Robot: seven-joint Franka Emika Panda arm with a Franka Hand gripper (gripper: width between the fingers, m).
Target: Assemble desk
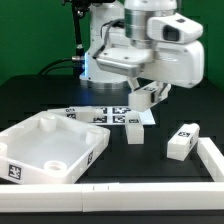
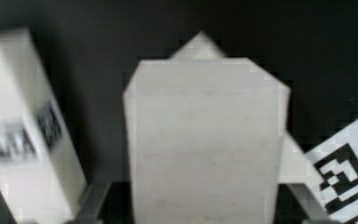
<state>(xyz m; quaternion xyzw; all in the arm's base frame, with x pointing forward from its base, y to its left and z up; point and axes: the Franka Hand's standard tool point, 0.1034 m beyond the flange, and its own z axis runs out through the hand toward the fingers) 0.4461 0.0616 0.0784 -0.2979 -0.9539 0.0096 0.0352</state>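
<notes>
A white rail (image 1: 130, 187) edges the tabletop (image 1: 160, 160) in front; behind it, to the exterior view's left, lies the top (image 1: 50, 148), its sockets empty; further back a right leg (image 1: 183, 140) and a middle leg (image 1: 135, 130) lie loose; beyond them is the marker board (image 1: 105, 116); above it the hand (image 1: 150, 92) pinches the held leg (image 1: 146, 99) at a tilt; that tilt may let it twist, miss a socket, or shove the unbraced top.
</notes>
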